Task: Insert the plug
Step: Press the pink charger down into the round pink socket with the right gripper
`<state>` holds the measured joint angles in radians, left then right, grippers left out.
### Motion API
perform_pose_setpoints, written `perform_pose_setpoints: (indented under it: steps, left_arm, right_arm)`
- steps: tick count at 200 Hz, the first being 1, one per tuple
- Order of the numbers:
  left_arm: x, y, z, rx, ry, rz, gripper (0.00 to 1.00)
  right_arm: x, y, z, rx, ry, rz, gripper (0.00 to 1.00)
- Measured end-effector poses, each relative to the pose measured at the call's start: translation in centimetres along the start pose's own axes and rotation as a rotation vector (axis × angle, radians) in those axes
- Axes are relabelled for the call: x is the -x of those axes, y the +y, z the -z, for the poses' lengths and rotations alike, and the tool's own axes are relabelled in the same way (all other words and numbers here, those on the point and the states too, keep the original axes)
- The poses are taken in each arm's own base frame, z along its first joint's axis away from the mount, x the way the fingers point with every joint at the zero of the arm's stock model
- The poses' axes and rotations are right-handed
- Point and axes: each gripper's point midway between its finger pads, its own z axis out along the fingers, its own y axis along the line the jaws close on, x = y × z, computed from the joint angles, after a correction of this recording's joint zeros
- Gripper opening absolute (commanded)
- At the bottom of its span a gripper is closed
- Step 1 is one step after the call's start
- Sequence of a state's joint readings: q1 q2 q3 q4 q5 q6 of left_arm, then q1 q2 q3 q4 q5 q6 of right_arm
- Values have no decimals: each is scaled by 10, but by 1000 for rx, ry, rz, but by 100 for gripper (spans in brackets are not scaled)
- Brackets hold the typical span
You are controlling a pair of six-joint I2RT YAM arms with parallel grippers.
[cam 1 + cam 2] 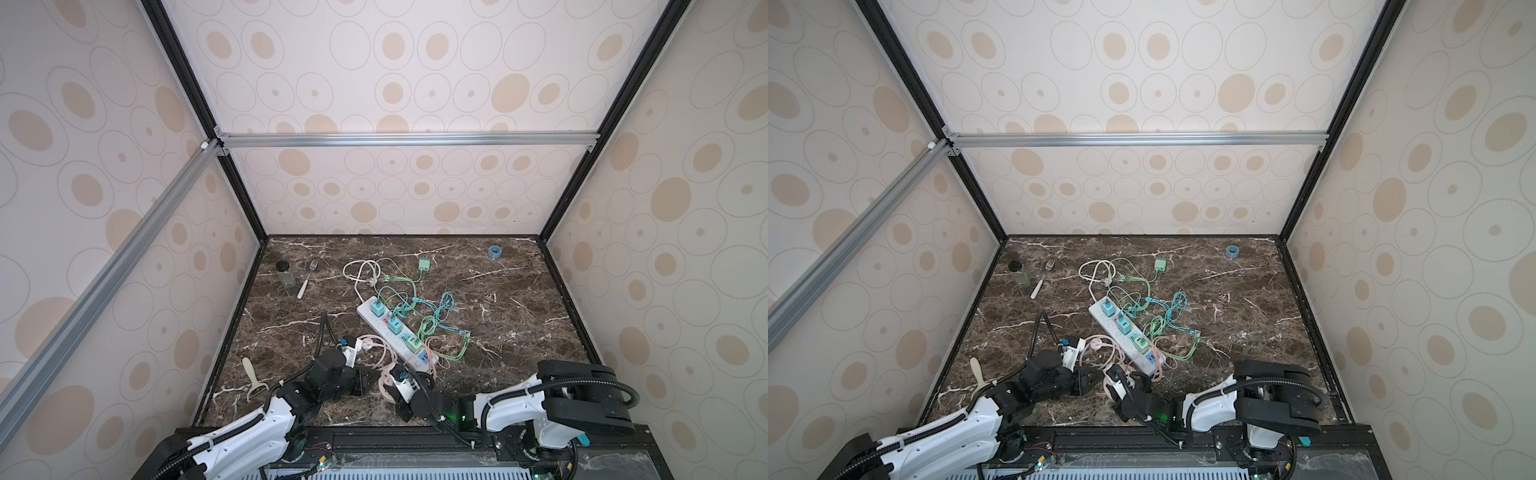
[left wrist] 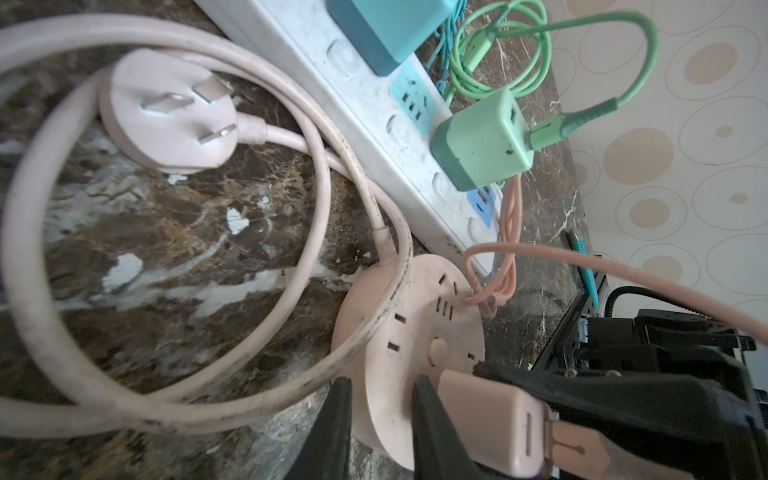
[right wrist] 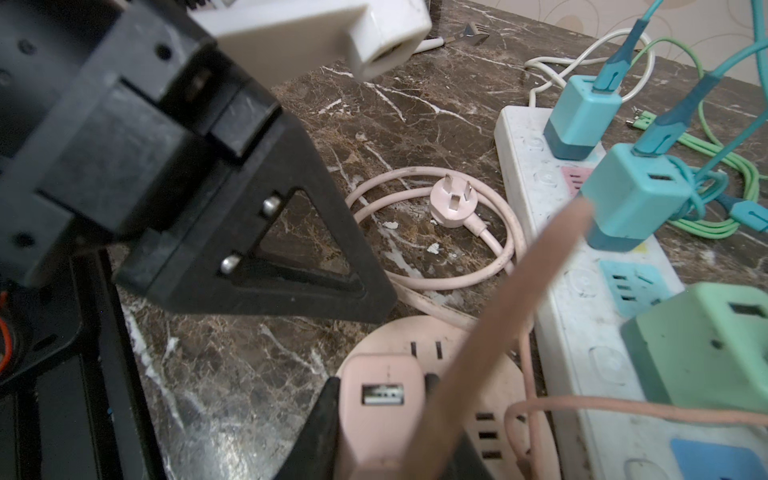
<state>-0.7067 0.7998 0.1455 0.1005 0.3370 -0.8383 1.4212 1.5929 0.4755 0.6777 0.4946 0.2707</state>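
**Pink charger held at the round hub, seating not confirmed**

The pink charger is clamped between the two fingers of the right gripper. Its free USB port faces the wrist camera and its far end is against the face of the round pink hub. A salmon cable seems to leave the top of the charger beside that port, and it crosses close in front of the lens. The left gripper has its jaws narrow, with the tips at the rim of the hub. Whether they pinch the rim or only rest on it, I cannot tell. Just beside the hub lies the white power strip. A loose three-pin plug lies pins up inside its own coiled cord on the marble table.

In my judgement there are two risks. The prongs are not visible, so they may sit beside the slots and not in them. A push would then tilt the charger in the fingers or slide the light hub, especially if the left gripper does not truly hold it. The salmon cable could also pull the charger sideways if it catches.

The left wrist view shows the charger from the side and the place where it meets the hub. The right wrist view shows only its top and the slots around it. In both top views the two arms cover this contact.
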Motion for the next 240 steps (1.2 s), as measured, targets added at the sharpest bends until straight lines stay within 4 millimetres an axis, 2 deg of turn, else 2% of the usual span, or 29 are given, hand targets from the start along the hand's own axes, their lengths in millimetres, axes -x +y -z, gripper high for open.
perform_pose_setpoints:
  steps: [58, 112, 185, 240]
  left_arm:
    - [21, -4, 15, 63, -66, -29, 30]
    - [27, -5, 21, 93, -74, -36, 30]
    - [46, -25, 38, 75, -122, -50, 30]
    - [43, -22, 40, 92, -110, -54, 31]
  right_arm:
    - [-1, 1, 0, 3, 13, 18, 22]
    - [-5, 1, -2, 2, 17, 23, 22]
    - [-8, -1, -3, 26, 28, -2, 22]
    - [-8, -1, -6, 72, 55, -25, 23]
